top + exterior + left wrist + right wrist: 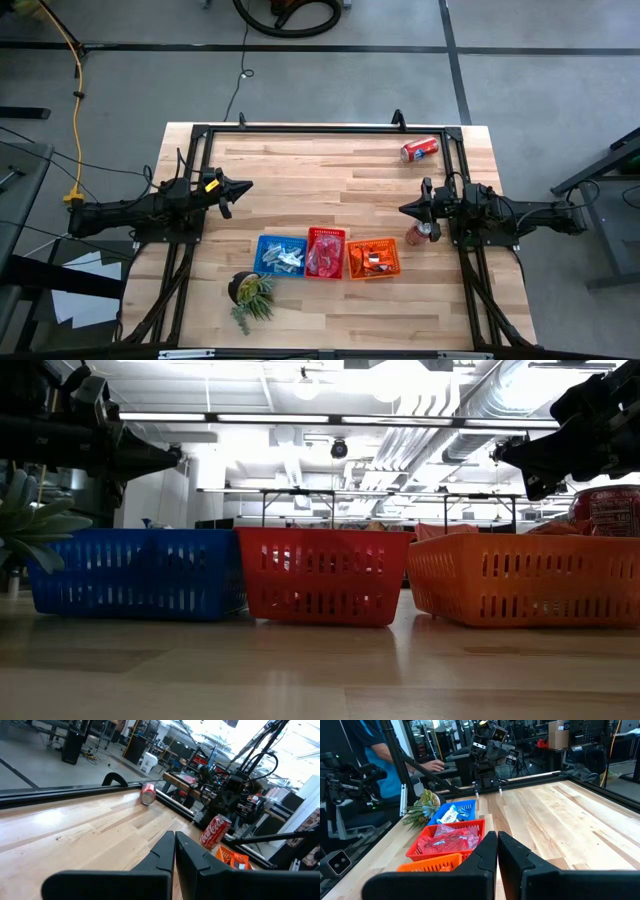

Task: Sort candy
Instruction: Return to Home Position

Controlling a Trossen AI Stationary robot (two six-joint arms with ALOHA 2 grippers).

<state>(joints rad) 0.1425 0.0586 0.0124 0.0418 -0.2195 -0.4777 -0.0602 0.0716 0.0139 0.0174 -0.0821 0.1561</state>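
High view: left pincer (240, 186) and right pincer (407, 209) both clamped closed, nothing in them, candy (324, 258) sitting in 3 baskets (259, 254) on table (330, 170).

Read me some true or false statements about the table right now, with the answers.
1. The red basket sits between the blue basket and the orange basket. True.
2. The red basket is empty. False: red candy lies in it.
3. Both cans stand upright. False: one can lies on its side.
4. The left gripper and right gripper are shut, holding nothing. True.
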